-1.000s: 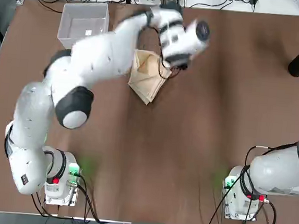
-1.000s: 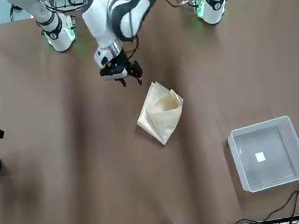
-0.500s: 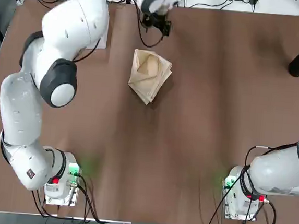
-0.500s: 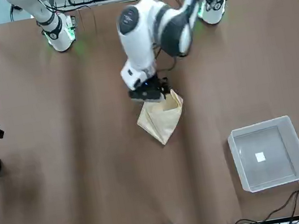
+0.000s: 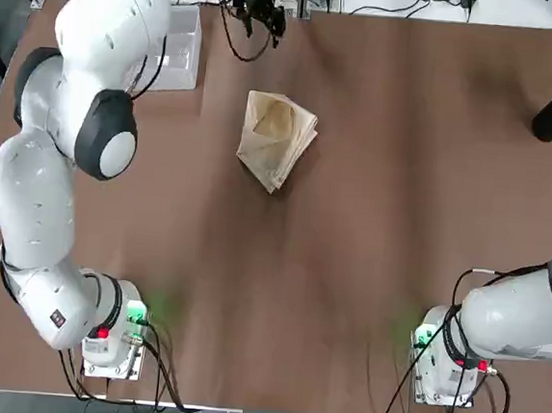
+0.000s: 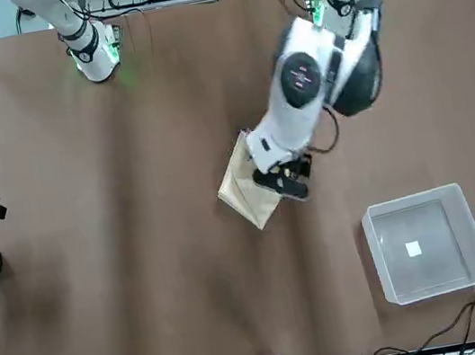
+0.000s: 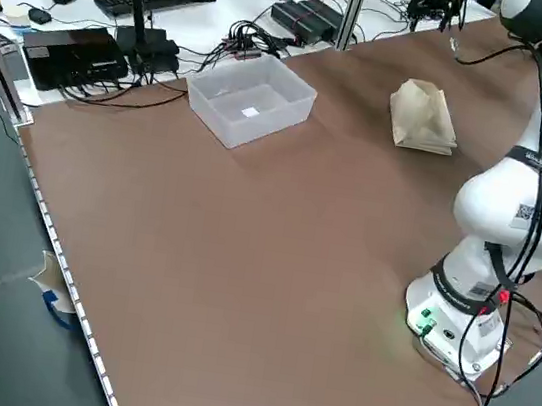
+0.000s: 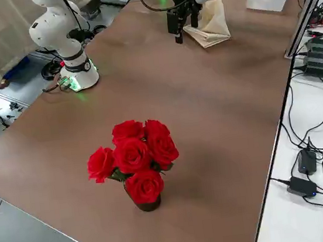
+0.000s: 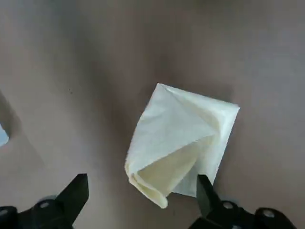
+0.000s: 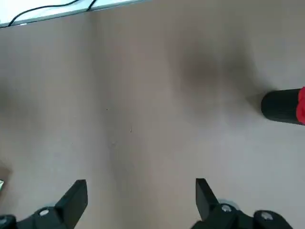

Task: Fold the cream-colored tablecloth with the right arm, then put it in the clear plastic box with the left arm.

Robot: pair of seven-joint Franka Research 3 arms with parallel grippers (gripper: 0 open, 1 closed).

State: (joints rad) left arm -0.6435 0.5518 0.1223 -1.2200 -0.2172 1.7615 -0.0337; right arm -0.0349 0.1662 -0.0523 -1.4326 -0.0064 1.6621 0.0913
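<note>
Overhead, front, side, wrist views

Left arm (image 5: 82, 103) reaches high with fingers (image 9: 74, 195) spread; right arm (image 5: 517, 319) parked.

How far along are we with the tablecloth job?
Done: the cream-colored tablecloth lies folded into a compact bundle on the table, and the right arm is parked at its base. In hand: the left gripper hangs above the bundle, jaws open, nothing gripped. Left: grasp the cloth and place it in the clear plastic box, which is empty.
</note>
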